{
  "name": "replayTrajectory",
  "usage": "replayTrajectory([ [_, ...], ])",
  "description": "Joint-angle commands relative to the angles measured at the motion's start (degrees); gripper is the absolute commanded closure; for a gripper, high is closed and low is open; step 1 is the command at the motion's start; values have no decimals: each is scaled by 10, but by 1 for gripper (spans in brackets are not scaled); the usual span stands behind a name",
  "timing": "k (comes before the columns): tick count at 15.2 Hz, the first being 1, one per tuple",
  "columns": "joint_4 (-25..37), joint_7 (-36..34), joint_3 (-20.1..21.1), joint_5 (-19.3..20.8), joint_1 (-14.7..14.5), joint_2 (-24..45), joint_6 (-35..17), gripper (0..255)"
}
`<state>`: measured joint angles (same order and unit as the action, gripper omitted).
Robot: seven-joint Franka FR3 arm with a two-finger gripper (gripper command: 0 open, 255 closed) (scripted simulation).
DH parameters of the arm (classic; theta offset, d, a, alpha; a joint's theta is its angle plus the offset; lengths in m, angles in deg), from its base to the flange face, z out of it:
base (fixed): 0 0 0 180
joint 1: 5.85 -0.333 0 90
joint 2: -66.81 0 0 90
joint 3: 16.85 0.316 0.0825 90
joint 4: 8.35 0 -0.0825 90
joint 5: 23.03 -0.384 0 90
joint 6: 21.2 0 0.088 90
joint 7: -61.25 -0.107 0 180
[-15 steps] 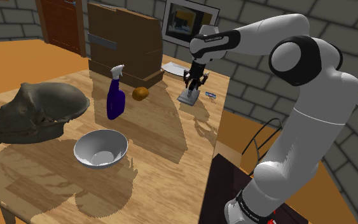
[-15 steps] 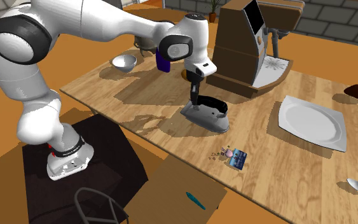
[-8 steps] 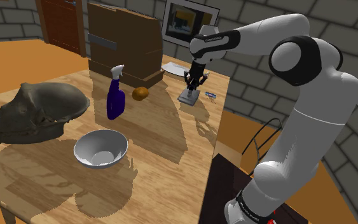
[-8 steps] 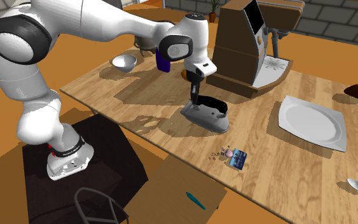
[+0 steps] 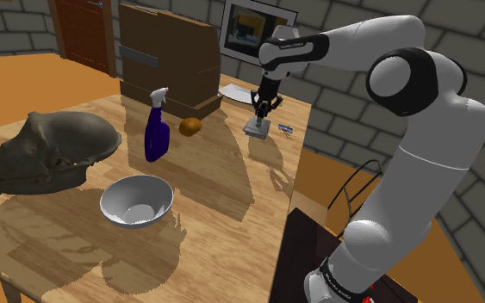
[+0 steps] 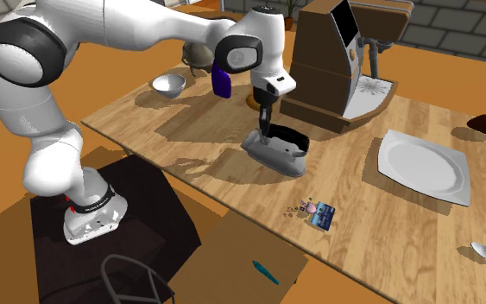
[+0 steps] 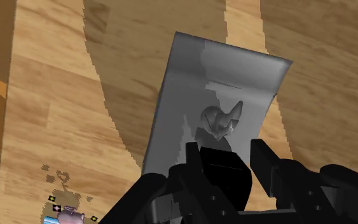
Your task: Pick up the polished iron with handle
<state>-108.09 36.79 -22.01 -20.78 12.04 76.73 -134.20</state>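
Pointing straight down from the wrist, the tool [image 6: 265, 123] has its fingers [image 7: 266, 168] pressed together on the black handle [image 7: 225, 175] of the iron [image 6: 277, 148], with nothing else between them. The grip sits near one end of the handle rather than at its middle. That would explain why the silvery body hangs on a slant in the second exterior view.

A shadow lies under the sole, so the iron seems to be just clear of the tabletop [image 6: 353, 173], though I cannot rule out a corner touching the wood. Taking the handle from above keeps the fingers off the broad, smooth body, which offers them no purchase.

Judging by this, the pick-up is nearly done. What remains is a straight rise, slow enough that the off-centre weight does not swing in the grip.

Behind the iron stands a tall brown machine [image 6: 327, 60], near enough to call for a vertical lift. A white plate [image 6: 426, 166] lies well apart toward that view's right, and a small blue card [image 6: 323, 214] rests nearer the table's edge. A blue spray bottle [image 5: 155, 133] and a grey bowl [image 5: 136, 200] are well out of the way.
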Motion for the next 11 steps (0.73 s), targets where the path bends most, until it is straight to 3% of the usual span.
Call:
replayTrajectory([
  [1, 11, 1, 0, 0, 0, -2, 13, 255],
  [11, 68, 3, 0, -1, 0, -7, 74, 255],
])
